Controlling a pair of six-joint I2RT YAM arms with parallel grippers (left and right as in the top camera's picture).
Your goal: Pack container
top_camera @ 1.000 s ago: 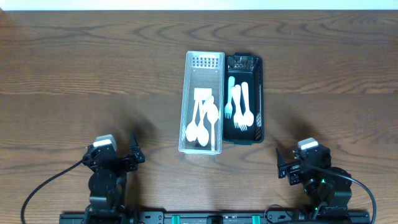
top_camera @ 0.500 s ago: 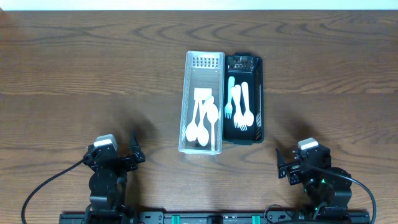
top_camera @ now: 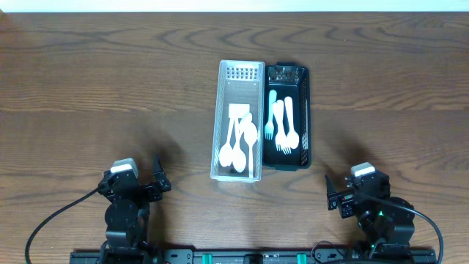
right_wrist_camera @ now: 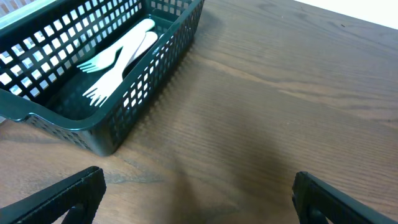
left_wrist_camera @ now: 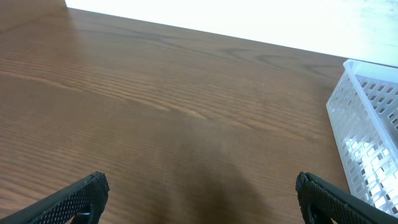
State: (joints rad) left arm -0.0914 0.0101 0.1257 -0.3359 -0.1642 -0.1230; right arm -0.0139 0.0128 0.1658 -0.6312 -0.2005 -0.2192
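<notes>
A clear plastic basket [top_camera: 223,110] stands at the table's middle and holds white spoons [top_camera: 238,143]. A black basket [top_camera: 305,110] touches its right side and holds white forks [top_camera: 284,128]. My left gripper [top_camera: 157,180] rests at the front left, open and empty, with the clear basket's corner at its right in the left wrist view [left_wrist_camera: 367,137]. My right gripper [top_camera: 328,192] rests at the front right, open and empty. The right wrist view shows the black basket [right_wrist_camera: 143,87] ahead to the left with the forks [right_wrist_camera: 118,56] inside.
The brown wooden table [top_camera: 110,95] carries only the two baskets. A black rail [top_camera: 242,257] runs along the front edge between the two arm bases.
</notes>
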